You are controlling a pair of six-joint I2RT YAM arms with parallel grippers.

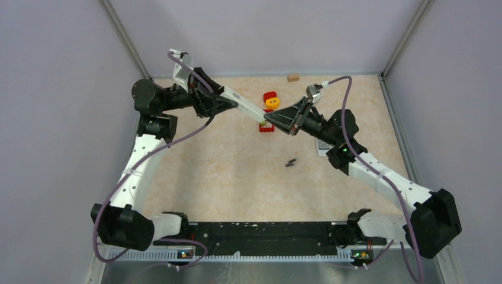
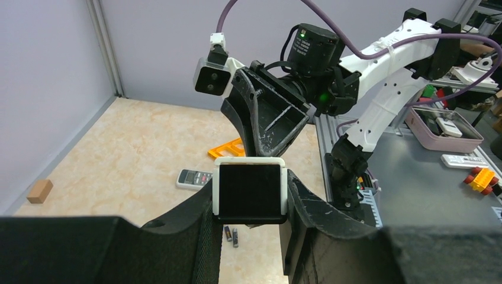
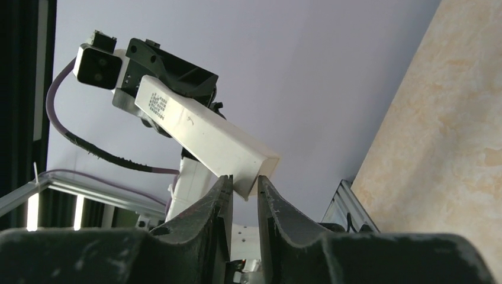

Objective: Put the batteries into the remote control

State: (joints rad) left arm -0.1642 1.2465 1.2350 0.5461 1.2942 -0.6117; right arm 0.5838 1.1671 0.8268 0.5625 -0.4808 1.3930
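- Left gripper (image 2: 250,202) is clamped round one end of a long white box, holding it off the table (image 1: 225,171).
- Right gripper (image 3: 244,184) is nearly closed, its fingers at the box's other end.
- Batteries (image 1: 290,162) lie loose on the table, near mid-table and well apart from both grippers; none loaded yet.
- Step looks like handling the box between the two arms; I can't see the remote's cover.
- Next: expose the compartment, free the right gripper, go down for a cell.
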